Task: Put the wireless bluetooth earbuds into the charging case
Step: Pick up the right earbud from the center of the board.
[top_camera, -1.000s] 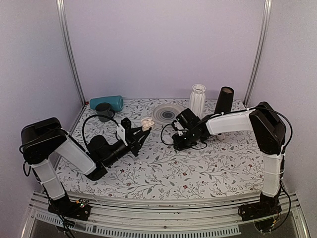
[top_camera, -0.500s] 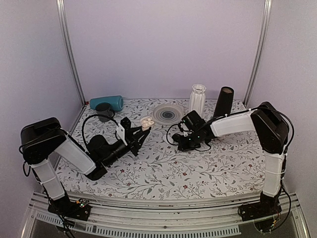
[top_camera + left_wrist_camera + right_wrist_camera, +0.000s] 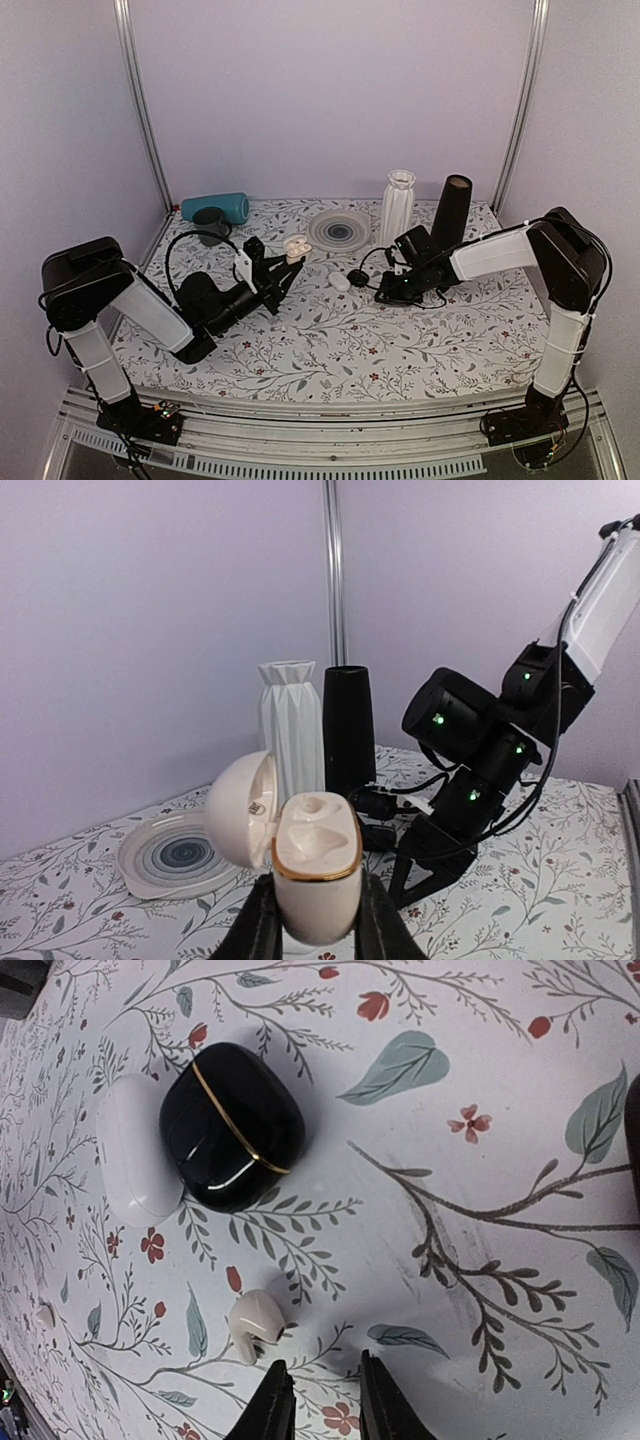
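My left gripper (image 3: pixel 315 912) is shut on the charging case (image 3: pixel 316 875), a white case with a gold rim, held upright above the table. Its lid (image 3: pixel 242 810) is flipped open to the left and both wells look empty. The case also shows in the top view (image 3: pixel 294 247). My right gripper (image 3: pixel 322 1385) is open and empty, low over the table right of centre, and also shows in the top view (image 3: pixel 383 292). One white earbud (image 3: pixel 255 1322) lies on the cloth just ahead of its left finger, apart from it. The other earbud is not clearly in view.
A black pod (image 3: pixel 232 1125) and a white oval pod (image 3: pixel 138 1150) lie side by side beyond the earbud, and show in the top view (image 3: pixel 359 277). A white vase (image 3: pixel 399 205), black tube (image 3: pixel 452 205), grey plate (image 3: pixel 339 229) and teal cylinder (image 3: pixel 216 208) stand at the back.
My right arm has drawn back to the right, uncovering the black pod and the white oval pod. My left arm and the case have not moved.
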Controlling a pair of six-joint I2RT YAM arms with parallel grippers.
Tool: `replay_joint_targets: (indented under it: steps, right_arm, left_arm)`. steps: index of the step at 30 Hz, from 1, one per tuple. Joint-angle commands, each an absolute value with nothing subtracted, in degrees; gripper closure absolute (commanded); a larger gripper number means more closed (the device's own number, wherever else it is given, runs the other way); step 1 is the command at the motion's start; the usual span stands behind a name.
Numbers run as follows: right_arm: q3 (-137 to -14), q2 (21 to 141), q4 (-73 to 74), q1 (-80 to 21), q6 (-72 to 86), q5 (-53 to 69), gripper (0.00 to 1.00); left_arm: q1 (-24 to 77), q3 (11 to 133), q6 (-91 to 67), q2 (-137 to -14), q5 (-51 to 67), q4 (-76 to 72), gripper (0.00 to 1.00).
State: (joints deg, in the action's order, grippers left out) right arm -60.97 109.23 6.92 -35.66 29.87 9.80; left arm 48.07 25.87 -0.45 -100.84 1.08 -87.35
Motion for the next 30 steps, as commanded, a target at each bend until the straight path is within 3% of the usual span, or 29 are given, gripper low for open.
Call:
replay_joint_targets:
  steps: [1,13,30]
  right_arm:
    - [-62.7,106.0,10.3,-37.8,30.9,4.2,0.78]
    - [-75.6,113.1,22.9,-41.9,36.0,-2.5,0.77]
    - [-79.7,116.6,26.1,-42.9,36.3,-5.1,0.72]
  left_arm:
    - [47.4,26.5,-0.1,-99.2,1.9,-90.2,1.00]
    - [47.4,27.3,0.0,-99.3,2.9,-89.8,1.00]
    - [46.6,26.8,0.5,-97.6,4.0,-89.2,1.00]
